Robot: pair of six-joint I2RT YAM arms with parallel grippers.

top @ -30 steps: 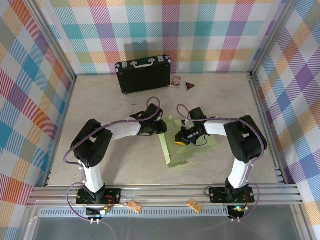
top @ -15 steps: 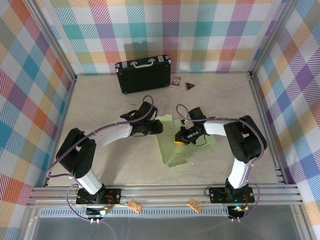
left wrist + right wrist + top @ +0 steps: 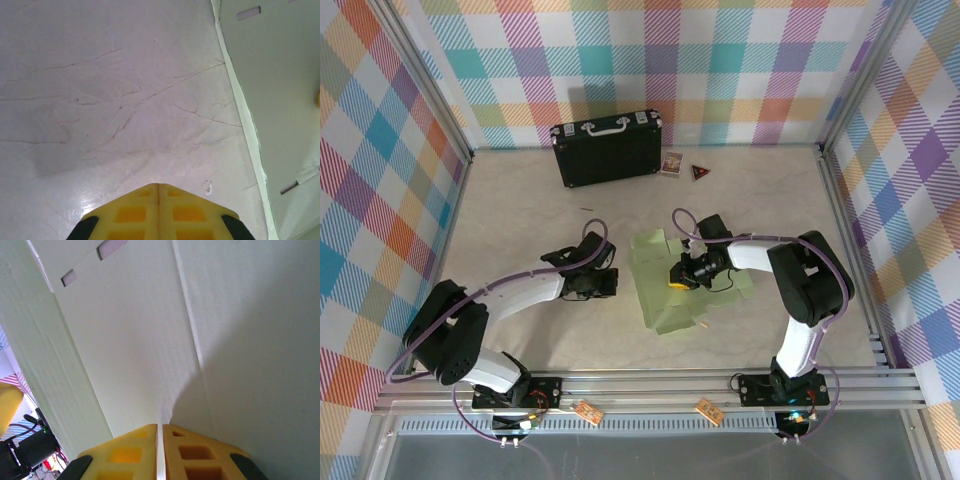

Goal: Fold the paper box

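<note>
The paper box [image 3: 665, 305] is a pale green creased cut-out lying mid-table, its left part lying nearly flat. My right gripper [image 3: 677, 277] rests over its middle, slightly open; in the right wrist view the yellow fingertips [image 3: 160, 426] are a little apart, and the paper box [image 3: 125, 340] rises in front of them with two slots near the top. My left gripper [image 3: 605, 283] sits on bare table left of the sheet, shut and empty. In the left wrist view the shut left gripper [image 3: 159, 184] points over marbled table, with the paper box [image 3: 280, 75] along the right.
A black suitcase [image 3: 607, 150] with a metal handle stands at the back wall. A small card [image 3: 671, 163] and a red triangle [image 3: 700, 172] lie to its right. Metal frame rails [image 3: 845, 230] border the sides and the near edge.
My left arm has drawn back to the left, off the paper, and its gripper has shut. The paper's left part is no more folded up than before. The right arm has stayed put.
</note>
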